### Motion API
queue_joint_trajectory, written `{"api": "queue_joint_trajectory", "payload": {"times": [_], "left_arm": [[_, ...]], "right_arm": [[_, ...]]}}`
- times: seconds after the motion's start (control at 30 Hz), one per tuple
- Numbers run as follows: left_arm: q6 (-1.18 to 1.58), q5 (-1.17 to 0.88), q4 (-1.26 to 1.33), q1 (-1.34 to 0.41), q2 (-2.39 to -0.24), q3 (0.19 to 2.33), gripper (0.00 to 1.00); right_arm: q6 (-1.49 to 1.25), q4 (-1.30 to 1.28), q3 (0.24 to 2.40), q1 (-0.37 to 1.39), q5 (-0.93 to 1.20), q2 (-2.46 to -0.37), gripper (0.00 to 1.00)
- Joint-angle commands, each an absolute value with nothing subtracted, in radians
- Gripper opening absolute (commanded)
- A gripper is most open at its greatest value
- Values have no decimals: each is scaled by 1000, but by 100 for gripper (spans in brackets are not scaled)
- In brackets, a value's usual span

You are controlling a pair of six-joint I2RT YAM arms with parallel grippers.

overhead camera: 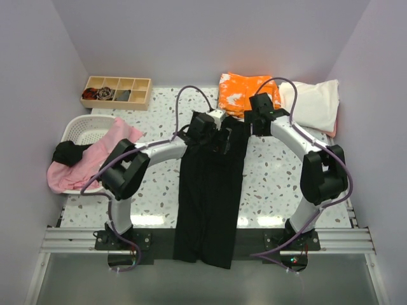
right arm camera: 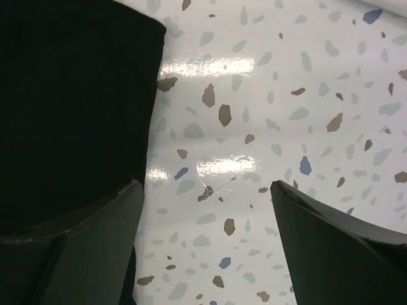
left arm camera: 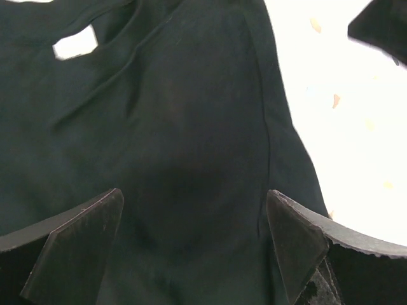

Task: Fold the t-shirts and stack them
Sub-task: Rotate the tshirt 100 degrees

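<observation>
The black shirt (overhead camera: 210, 190) lay in a long strip on the table (overhead camera: 280, 184); the left gripper (left arm camera: 194, 210) hung above it, fingers apart, the right gripper (right arm camera: 206, 197) likewise beside its edge

Top external view looks down from above the near edge of the speckled white worktop (overhead camera: 273, 184). Both wrist views look down at close range, sharing it and the plain black cloth t-shirt (overhead camera: 210, 190).
</observation>
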State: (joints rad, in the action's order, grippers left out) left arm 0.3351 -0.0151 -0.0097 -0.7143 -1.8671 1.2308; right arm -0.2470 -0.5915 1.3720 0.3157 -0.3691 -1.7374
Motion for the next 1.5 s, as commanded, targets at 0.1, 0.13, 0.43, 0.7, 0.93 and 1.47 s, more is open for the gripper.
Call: {"api": "queue_joint_trajectory", "payload": {"times": [0.1,0.13,0.43,0.7,0.93,1.47], "left_arm": [[276,-121,218,-657,-2005,1345,100],[272,-132,210,-646,-2041,1367,100],[282,-130,157,-483,-2170,1405,100],[285,-106,129,-387,-2192,1436,100],[298,-100,101,-286,-2191,1474,100],[270,-58,-69,-206,-2370,1851,100]], "right_arm": [[-301,-545,1327,318,-304,-1770,86],[-302,-542,1318,316,-298,-1775,86],[-305,-546,1305,316,-232,-1802,85],[-308,-549,1324,318,-132,-1833,83],[-316,-549,1316,321,-95,-1850,82],[-311,-571,1367,319,-57,-1911,82]]}}
